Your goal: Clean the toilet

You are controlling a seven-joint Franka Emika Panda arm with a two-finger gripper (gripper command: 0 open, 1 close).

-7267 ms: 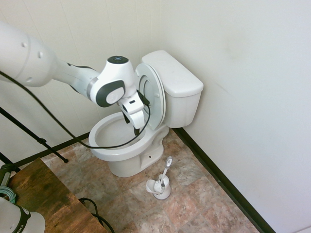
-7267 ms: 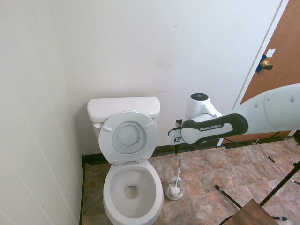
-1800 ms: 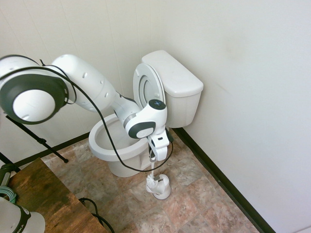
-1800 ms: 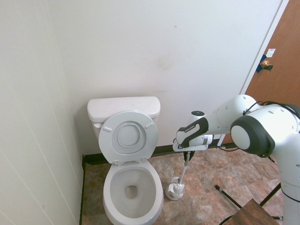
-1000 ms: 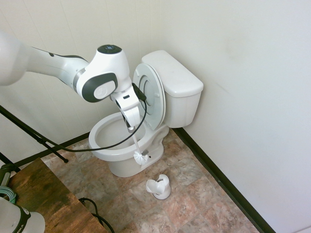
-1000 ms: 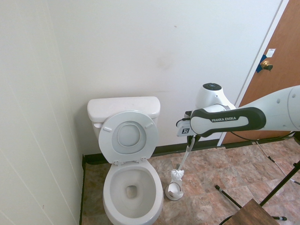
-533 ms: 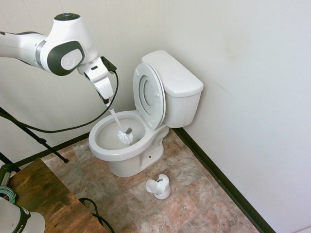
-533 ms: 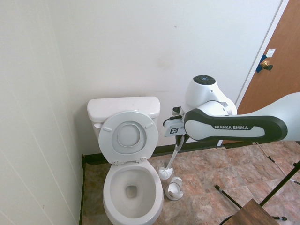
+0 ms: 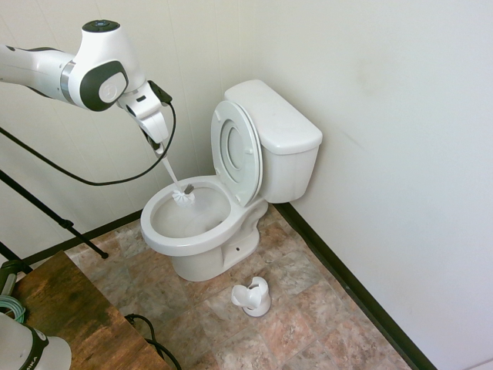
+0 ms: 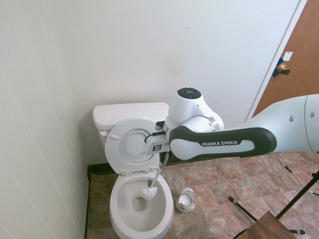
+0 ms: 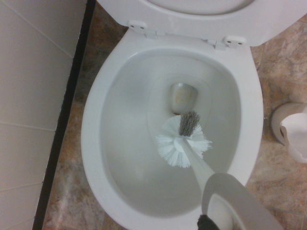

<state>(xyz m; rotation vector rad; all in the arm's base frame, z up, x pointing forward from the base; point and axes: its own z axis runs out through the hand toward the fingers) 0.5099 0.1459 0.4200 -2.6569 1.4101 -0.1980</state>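
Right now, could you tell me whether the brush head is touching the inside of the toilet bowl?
Cannot tell. The wrist view shows the brush head over the toilet bowl; no view shows contact or gap plainly.

A small white brush holder stands upright on the floor, near the foot of the bowl and apart from it; it shows again in the second exterior view. The floor is laid with mottled reddish-brown and grey tiles. A black baseboard runs along the bottom of the plain off-white walls. A brown wooden door with a brass knob stands in the far corner. The corner of a dark wooden tabletop shows at the lower edge.
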